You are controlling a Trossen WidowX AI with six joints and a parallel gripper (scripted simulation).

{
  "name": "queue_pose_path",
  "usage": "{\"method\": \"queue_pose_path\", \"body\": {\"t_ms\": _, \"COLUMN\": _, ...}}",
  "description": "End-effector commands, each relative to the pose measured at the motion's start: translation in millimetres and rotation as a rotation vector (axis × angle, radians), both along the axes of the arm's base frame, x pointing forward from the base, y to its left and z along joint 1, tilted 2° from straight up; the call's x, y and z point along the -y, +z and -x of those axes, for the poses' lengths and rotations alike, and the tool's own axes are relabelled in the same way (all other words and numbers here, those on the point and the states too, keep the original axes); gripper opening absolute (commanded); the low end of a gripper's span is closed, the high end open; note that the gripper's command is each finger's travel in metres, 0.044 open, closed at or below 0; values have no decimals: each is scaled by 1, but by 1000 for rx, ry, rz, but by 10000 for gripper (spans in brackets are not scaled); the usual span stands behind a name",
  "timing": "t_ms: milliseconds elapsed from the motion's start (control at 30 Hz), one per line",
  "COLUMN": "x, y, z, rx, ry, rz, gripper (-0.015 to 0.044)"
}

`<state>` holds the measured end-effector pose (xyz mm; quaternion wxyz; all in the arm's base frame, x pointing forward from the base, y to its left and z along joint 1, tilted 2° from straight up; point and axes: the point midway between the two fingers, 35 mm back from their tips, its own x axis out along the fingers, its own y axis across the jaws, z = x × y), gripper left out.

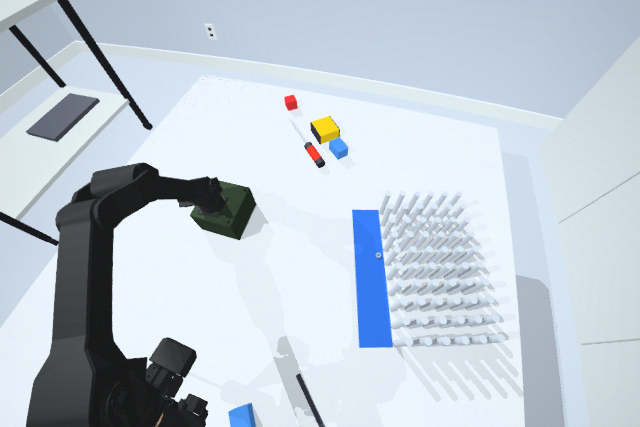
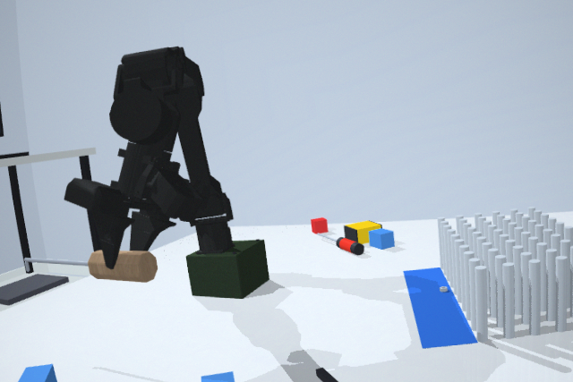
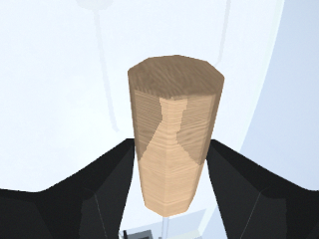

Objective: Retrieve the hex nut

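The small hex nut [image 1: 378, 255] [image 2: 443, 289] lies on the blue taped strip [image 1: 369, 298] [image 2: 434, 318], near the edge on the spacer side. The metal spacers [image 1: 409, 341] [image 2: 482, 308] stand upright in rows beside the strip. My gripper [image 2: 125, 259] [image 3: 170, 145] is shut on the wooden handle [image 2: 141, 268] [image 3: 169, 115] of a tool and holds it above the table at the left, away from the spacers. The tool's thin metal rod [image 2: 57, 261] [image 3: 165, 226] points away to the left in the exterior view. Its far end is hard to make out.
The arm's base stands on a dark green block [image 2: 215, 275]. A red-handled screwdriver [image 1: 314, 154] [image 2: 350, 245], red cube [image 1: 291, 102], yellow block [image 1: 325, 128] and blue block [image 1: 338, 148] lie at the back. A dark bar [image 1: 310, 401] and another blue block [image 1: 241, 416] are at the front.
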<state>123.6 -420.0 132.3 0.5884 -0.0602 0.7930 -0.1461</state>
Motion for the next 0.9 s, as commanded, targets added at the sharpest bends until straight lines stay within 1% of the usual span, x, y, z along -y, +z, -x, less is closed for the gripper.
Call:
{"method": "queue_pose_path", "body": {"t_ms": 0, "x": 2, "y": -3, "z": 1, "rx": -7, "ry": 3, "rz": 5, "gripper": 0}}
{"method": "queue_pose_path", "body": {"t_ms": 867, "x": 8, "y": -30, "z": -1, "rx": -7, "ry": 3, "rz": 6, "gripper": 0}}
